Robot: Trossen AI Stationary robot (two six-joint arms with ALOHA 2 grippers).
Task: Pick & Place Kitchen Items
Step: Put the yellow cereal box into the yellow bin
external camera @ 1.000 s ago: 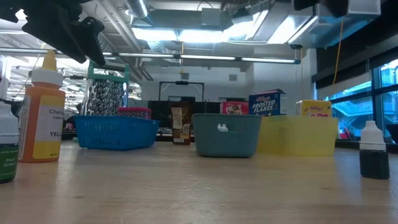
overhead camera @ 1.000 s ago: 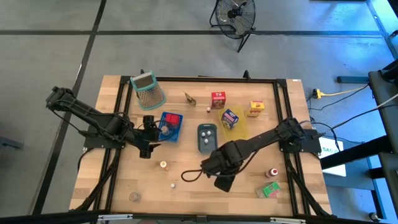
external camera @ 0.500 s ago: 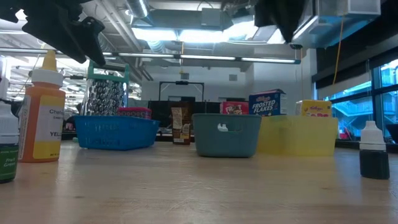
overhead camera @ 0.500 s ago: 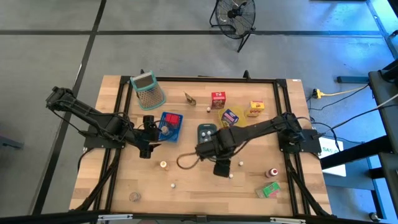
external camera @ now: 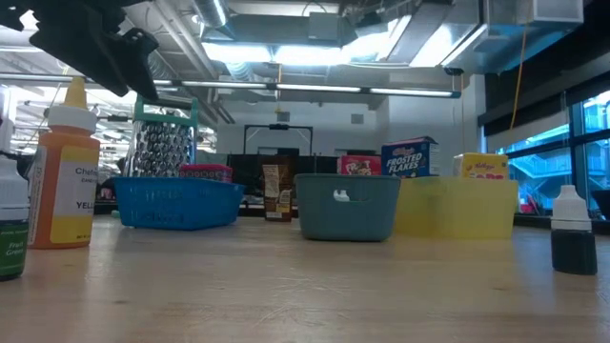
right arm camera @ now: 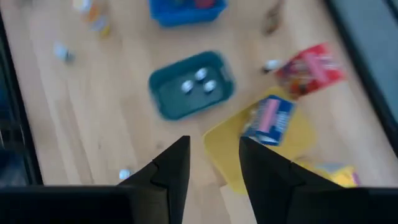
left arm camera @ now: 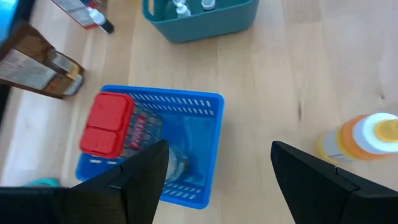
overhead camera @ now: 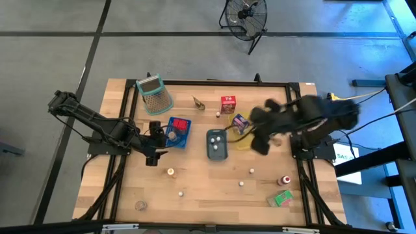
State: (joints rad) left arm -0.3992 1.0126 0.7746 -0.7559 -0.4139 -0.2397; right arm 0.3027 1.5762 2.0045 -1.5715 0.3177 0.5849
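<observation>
Left pincer [overhead camera: 154, 140] open, empty, beside blue tray [overhead camera: 177, 132] holding red carton [left arm camera: 106, 124]; grey tray [overhead camera: 216, 144] mid-desk with three white pieces [right arm camera: 200, 82]; right pincer [overhead camera: 260, 144] over yellow tray [right arm camera: 292, 140], apart, nothing between; blue carton [right arm camera: 268, 120] in it

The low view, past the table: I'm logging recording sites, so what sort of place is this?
Probably a lab or workshop in an industrial-style building, not a real kitchen: bare silver ceiling ducts and long strip lights show overhead, and a black floor fan stands on grey concrete beyond the wooden table.
</observation>
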